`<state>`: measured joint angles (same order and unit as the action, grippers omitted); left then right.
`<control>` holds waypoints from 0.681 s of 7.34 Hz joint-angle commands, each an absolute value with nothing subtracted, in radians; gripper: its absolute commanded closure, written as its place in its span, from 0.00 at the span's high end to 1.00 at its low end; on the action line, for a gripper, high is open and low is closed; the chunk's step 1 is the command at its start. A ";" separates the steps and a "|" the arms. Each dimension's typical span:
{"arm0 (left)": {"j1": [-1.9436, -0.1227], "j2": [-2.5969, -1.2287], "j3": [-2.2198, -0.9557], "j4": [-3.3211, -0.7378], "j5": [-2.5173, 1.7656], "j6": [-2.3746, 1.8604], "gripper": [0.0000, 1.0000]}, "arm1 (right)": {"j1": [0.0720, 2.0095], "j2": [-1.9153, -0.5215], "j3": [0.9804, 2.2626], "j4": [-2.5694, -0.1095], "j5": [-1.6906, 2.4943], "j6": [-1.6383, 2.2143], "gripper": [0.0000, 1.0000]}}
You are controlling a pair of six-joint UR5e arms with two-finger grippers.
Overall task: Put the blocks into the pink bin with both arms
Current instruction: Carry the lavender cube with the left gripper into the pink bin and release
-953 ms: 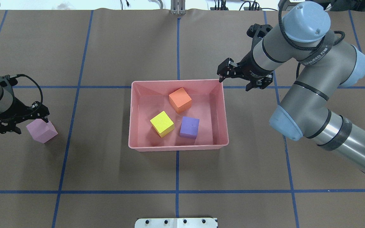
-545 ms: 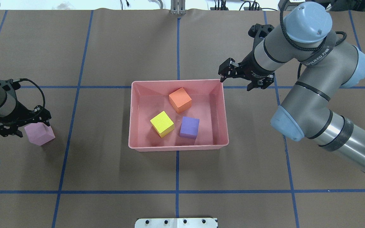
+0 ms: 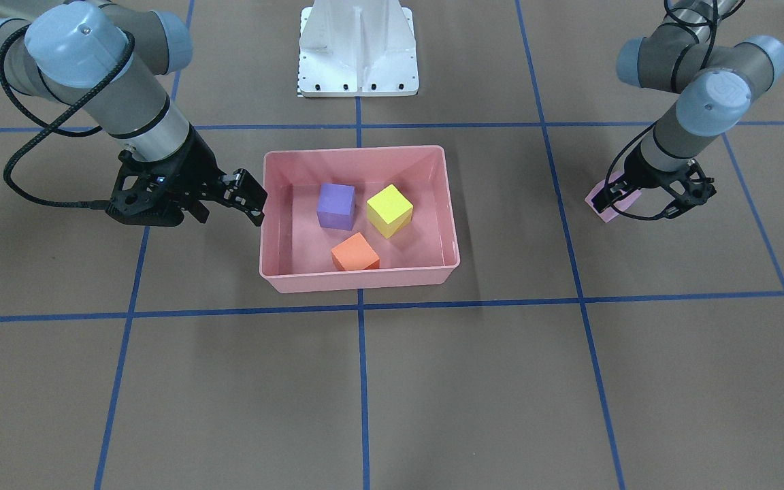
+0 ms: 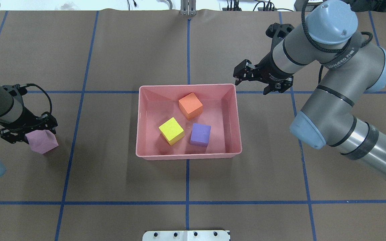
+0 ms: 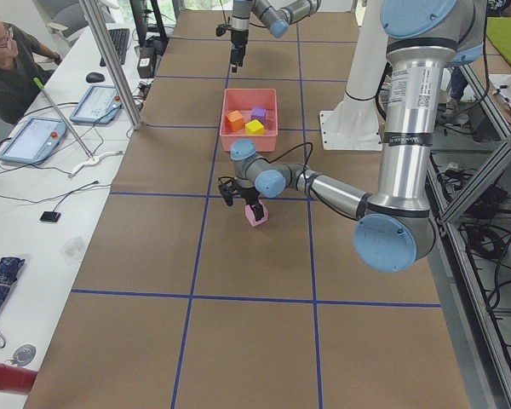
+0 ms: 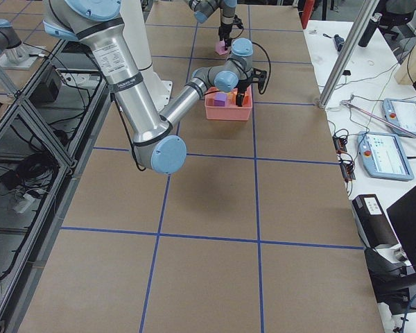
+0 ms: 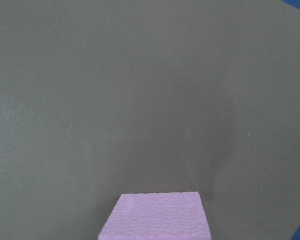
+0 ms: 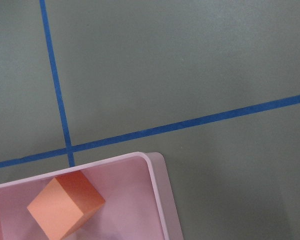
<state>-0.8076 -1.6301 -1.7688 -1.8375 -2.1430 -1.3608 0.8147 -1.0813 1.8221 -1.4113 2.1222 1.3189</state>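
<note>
The pink bin point(image 4: 188, 155) stands at the table's middle and holds the orange block point(image 4: 190, 105), the yellow block point(image 4: 171, 131) and the purple block point(image 4: 200, 134). The pale pink-lilac block point(image 4: 44, 143) is at the far left, tilted, with my left gripper point(image 4: 30, 134) starting to close on it. That block also shows in the left wrist view point(image 7: 155, 217) and the front view point(image 3: 596, 199). My right gripper point(image 4: 251, 86) is open and empty just outside the bin's far right corner. The right wrist view shows that corner point(image 8: 162, 200) and the orange block point(image 8: 65, 205).
Blue tape lines point(image 4: 79, 92) cross the brown table cover. The white pedestal base point(image 3: 358, 47) stands behind the bin on the robot's side. An operator point(image 5: 8, 64) sits at a side desk beyond the table's far edge.
My left gripper came down a little toward the pale block, which turned slightly. My right gripper moved slightly right and farther from the bin's corner.
</note>
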 commanded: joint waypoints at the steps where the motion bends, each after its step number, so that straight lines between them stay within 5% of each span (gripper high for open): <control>1: -0.807 -1.646 -1.817 -1.835 -2.155 -1.365 0.00 | 0.872 -1.178 1.900 -1.411 2.135 1.316 1.00; 3: -0.813 -1.813 -1.911 -1.765 -2.274 -1.501 0.00 | 0.908 -1.329 1.945 -1.398 2.135 1.168 1.00; 5: -0.808 -2.143 -1.863 -1.619 -2.278 -1.675 0.00 | 0.946 -1.420 1.942 -1.396 2.129 1.008 1.00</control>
<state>-0.8098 -1.9518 -1.8829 -1.7121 -2.2657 -1.5818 0.9214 -1.3643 1.9401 -1.3976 2.1310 1.1018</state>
